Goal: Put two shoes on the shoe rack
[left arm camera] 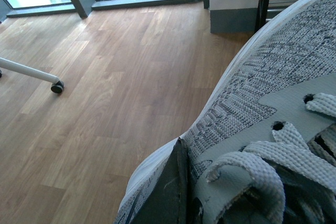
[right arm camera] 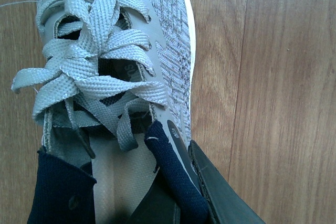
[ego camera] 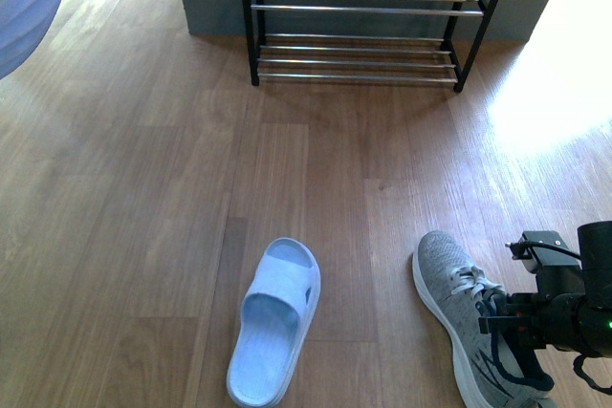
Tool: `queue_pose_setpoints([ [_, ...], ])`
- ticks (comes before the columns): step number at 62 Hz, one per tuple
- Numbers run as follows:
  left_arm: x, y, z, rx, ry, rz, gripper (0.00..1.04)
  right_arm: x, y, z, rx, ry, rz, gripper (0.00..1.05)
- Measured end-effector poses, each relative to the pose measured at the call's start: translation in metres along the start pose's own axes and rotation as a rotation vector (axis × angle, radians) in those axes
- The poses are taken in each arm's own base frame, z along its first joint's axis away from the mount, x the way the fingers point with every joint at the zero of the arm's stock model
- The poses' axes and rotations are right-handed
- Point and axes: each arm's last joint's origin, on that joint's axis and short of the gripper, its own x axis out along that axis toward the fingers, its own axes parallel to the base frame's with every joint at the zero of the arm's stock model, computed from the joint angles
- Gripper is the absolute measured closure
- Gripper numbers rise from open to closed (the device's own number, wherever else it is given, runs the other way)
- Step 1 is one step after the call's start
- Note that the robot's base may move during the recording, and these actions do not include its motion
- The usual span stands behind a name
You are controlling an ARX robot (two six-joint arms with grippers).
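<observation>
Pale wood plank floor, sunlit toward 2 o'clock. A rack stands on it at 12 o'clock, against the wall. A slide lies at 6 o'clock, a sneaker at 5, apart, both toes toward the rack. Elsewhere a caster rests on the planks.

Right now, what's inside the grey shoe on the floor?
Inside the grey sneaker I see its pale insole and one finger of the right gripper, which pinches the navy collar. The toe end is hidden under the laces.
</observation>
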Motion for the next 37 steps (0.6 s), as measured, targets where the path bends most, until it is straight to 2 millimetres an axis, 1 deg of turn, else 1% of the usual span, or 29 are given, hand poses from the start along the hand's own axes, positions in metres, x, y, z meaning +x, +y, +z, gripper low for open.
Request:
queue_pose_setpoints([
  [13,0.0,0.0,0.0,0.0,0.0,0.0,1.03,-0.003,0.003,-0.002,0.027,-0.004,0.007,1.04],
  [22,0.0,0.0,0.0,0.0,0.0,0.0,1.03,-0.017,0.005,0.0,0.017,-0.017,0.009,1.04],
  [27,0.0,0.0,0.0,0.0,0.0,0.0,1.03,-0.032,0.005,0.004,-0.021,-0.036,0.008,1.04],
  [29,0.0,0.0,0.0,0.0,0.0,0.0,1.03,-0.046,0.004,0.009,-0.053,-0.056,0.0,1.04],
  [31,0.0,0.0,0.0,0.0,0.0,0.0,1.03,-0.052,0.003,0.012,-0.061,-0.066,-0.002,1.04],
  [35,0.0,0.0,0.0,0.0,0.0,0.0,1.03,-0.071,-0.002,0.021,-0.098,-0.102,-0.007,1.04],
  [36,0.0,0.0,0.0,0.0,0.0,0.0,1.03,-0.079,-0.004,0.025,-0.116,-0.119,-0.011,1.04],
  [37,0.0,0.0,0.0,0.0,0.0,0.0,1.03,-0.081,-0.005,0.026,-0.119,-0.123,-0.012,1.04],
])
